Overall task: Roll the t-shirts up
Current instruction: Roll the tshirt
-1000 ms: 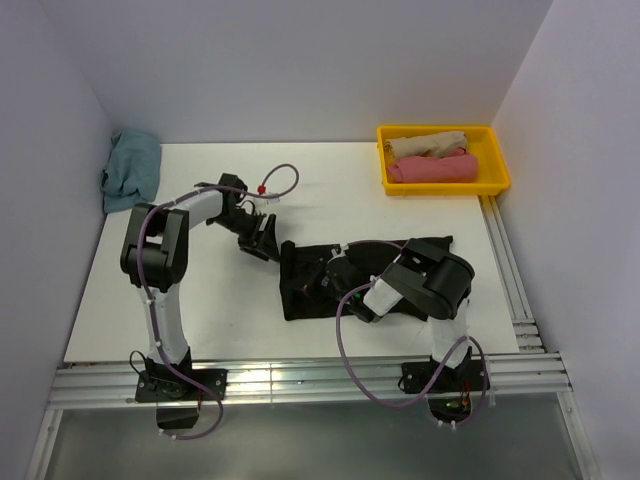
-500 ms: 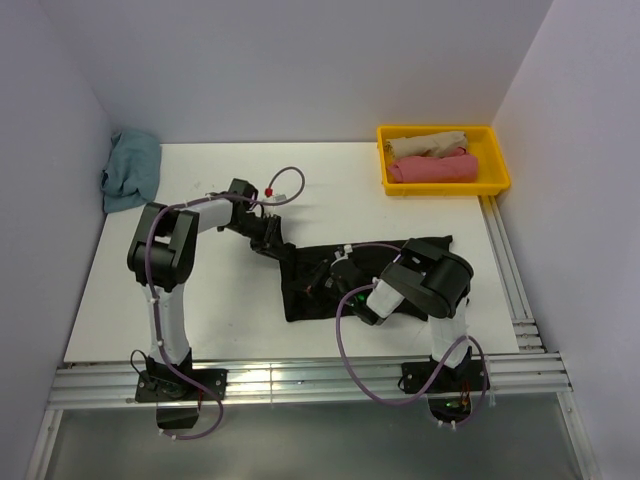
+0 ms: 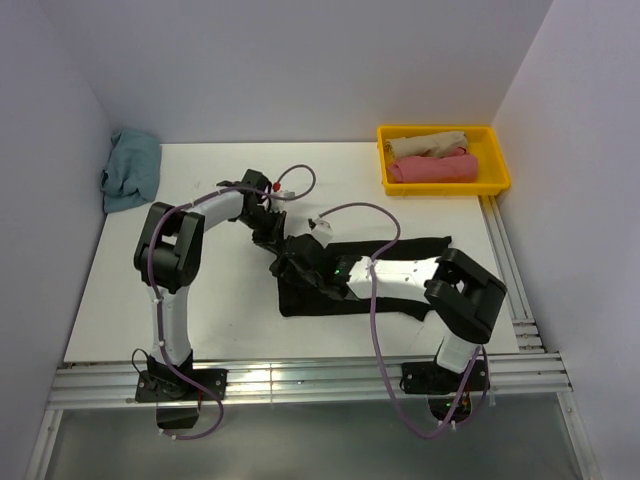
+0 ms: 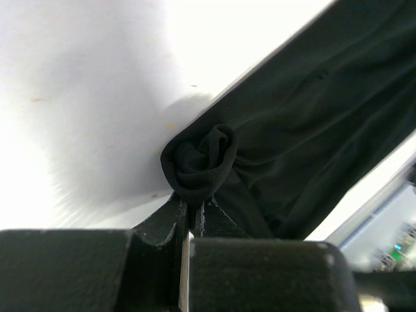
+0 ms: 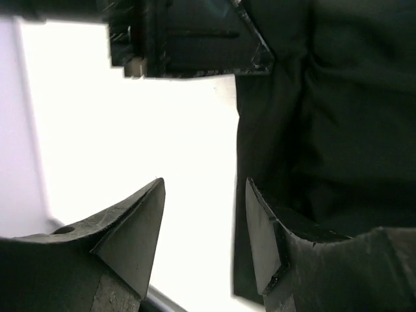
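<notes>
The black t-shirt (image 3: pixel 330 303) lies folded into a long strip across the middle of the table. My left gripper (image 3: pixel 277 245) is at the strip's far left corner, shut on a bunched knot of the black cloth (image 4: pixel 198 162). My right gripper (image 3: pixel 288 270) reaches left along the strip and stands open over its left edge. In the right wrist view the gap between the right gripper's (image 5: pixel 204 183) fingers shows bare white table, with the black t-shirt (image 5: pixel 338 117) beside and under the right finger. The left gripper (image 5: pixel 188 39) shows just ahead in that view.
A yellow bin (image 3: pixel 443 190) at the back right holds a rolled beige shirt (image 3: pixel 425 144) and a rolled pink one (image 3: pixel 432 168). A dusty-blue shirt (image 3: pixel 130 168) lies crumpled in the back left corner. Metal rails (image 3: pixel 300 380) run along the near and right edges.
The left gripper has moved right to the shirt's far left corner and shut on the cloth. The right arm has stretched left along the strip and its gripper has opened.
</notes>
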Controlling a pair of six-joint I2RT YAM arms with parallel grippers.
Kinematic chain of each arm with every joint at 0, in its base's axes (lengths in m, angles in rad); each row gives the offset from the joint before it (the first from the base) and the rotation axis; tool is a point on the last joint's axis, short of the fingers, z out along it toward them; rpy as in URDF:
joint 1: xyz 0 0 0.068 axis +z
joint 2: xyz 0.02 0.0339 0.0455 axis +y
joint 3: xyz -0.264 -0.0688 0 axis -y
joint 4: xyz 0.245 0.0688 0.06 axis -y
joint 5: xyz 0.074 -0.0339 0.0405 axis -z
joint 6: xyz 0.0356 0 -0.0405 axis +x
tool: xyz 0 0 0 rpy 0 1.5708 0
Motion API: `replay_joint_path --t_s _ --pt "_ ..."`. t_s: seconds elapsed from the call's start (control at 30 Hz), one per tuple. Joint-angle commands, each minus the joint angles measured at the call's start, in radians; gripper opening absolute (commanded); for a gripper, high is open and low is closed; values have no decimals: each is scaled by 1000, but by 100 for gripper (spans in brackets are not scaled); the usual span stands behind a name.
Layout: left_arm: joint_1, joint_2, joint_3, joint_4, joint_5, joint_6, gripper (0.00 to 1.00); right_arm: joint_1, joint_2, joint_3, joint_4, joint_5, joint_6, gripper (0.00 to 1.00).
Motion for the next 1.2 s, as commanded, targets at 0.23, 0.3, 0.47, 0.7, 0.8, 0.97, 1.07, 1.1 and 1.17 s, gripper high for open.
replay_joint_path --t_s 0.23,0.3,0.47,0.7,0.8,0.97,1.07,1.1,1.17 --pt "-37 16 116 -144 -189 35 0 130 152 401 -671 422 -146 56" --pt "-42 20 125 -151 -193 36 0 147 162 409 -654 422 -173 53" --pt "-48 31 147 -172 -198 33 0 162 241 520 -714 454 -205 52" --pt "-57 39 164 -186 -204 30 0 187 339 632 -749 465 -244 52" --pt "-60 45 175 -192 -207 30 0 188 388 678 -782 463 -247 52" --pt "-67 51 187 -200 -205 32 0 190 442 705 -813 439 -247 53" --pt "-67 53 187 -197 -204 33 0 191 455 699 -833 425 -222 53" --pt "-65 51 185 -195 -204 32 0 191 460 699 -855 425 -215 53" --pt "-67 54 187 -197 -201 33 0 193 465 699 -867 425 -203 53"
